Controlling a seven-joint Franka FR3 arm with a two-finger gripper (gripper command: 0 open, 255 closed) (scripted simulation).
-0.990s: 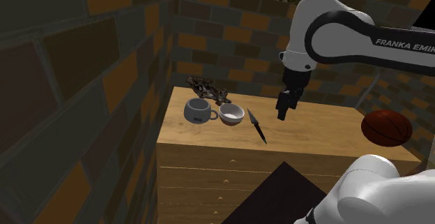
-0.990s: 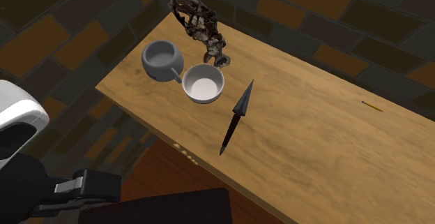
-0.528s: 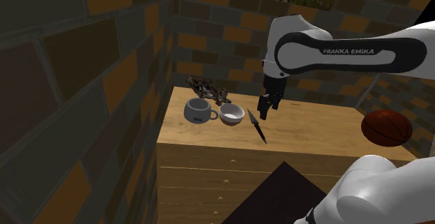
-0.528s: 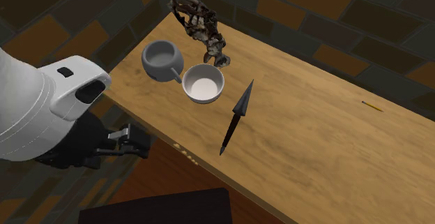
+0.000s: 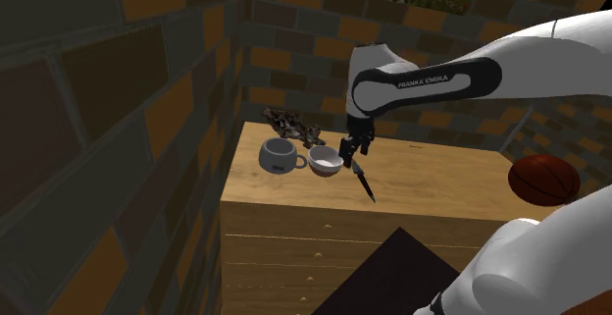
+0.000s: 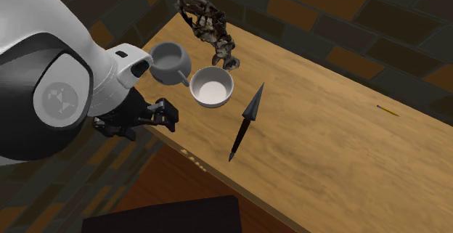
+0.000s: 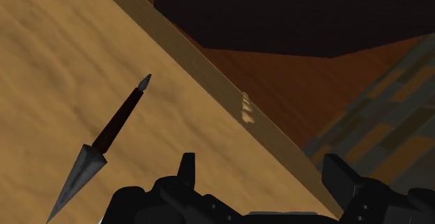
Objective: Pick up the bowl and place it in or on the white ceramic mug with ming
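A white bowl (image 5: 326, 161) (image 6: 211, 88) stands upright on the wooden dresser top (image 5: 441, 181). A grey-white mug (image 5: 280, 154) (image 6: 169, 61) stands right beside it, its handle toward the bowl. My black gripper (image 5: 351, 153) (image 6: 163, 113) (image 7: 263, 174) hangs open above the dresser, just to the shoulder view's right of the bowl, touching neither. In the wrist view its fingers (image 7: 185, 167) stand wide apart with nothing between them, over the dresser's front edge.
A dark spear-shaped dart (image 5: 364, 180) (image 6: 245, 123) (image 7: 104, 153) lies beside the bowl, under the gripper. A dark tangled object (image 5: 291, 124) (image 6: 210, 28) sits behind the mug. A pencil (image 6: 388, 110) lies far off. A basketball (image 5: 542, 180) rests at the dresser's far end. Brick walls stand close.
The arm has swung toward the shoulder view's left and lowered, bringing the gripper from over the dresser's middle to beside the bowl. The fingers stayed open. Nothing on the dresser moved.
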